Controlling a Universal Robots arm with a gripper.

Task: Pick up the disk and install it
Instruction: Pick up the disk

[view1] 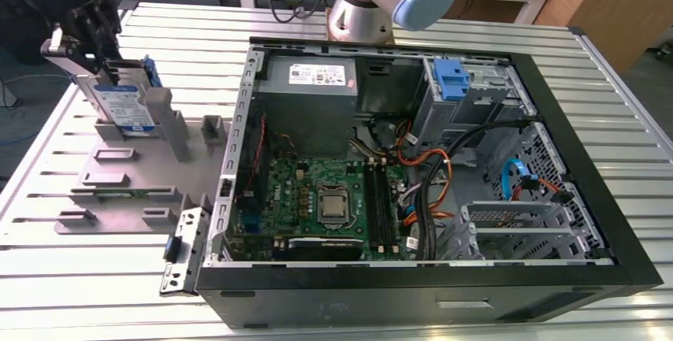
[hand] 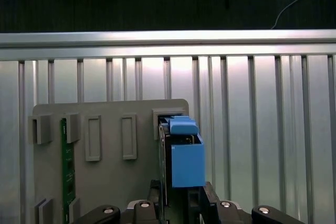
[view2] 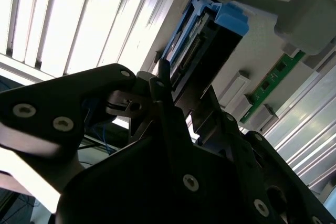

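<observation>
In the exterior view the gripper (view1: 102,56) stands at the far left over a grey holder plate (view1: 121,172) on the bench (view1: 63,278). The disk (view1: 118,101) stands upright on its edge in a slot of this plate, a little tilted. Its top part is hidden behind the jaws, so the contact itself is hard to see here. The open computer case (view1: 421,294) lies just beside the plate, on the exterior view's right, with the grey power-supply box (view1: 310,97) and a blue clip (view1: 450,79) inside. The arm is cut off at the upper edge.

In the second wrist view the black gripper (view2: 184,90) covers much of the picture. The disk (view2: 207,45) goes away from it as a dark shape with a blue end. A green board (view2: 268,85) lies in the plate (view2: 257,51).

In the first wrist view the gripper (hand: 181,190) has its jaws pressed on the two sides of the disk (hand: 187,163) (the blue carrier faces the camera). The disk's far end sits at a slot of the plate (hand: 107,177), so it is not lifted out.
</observation>
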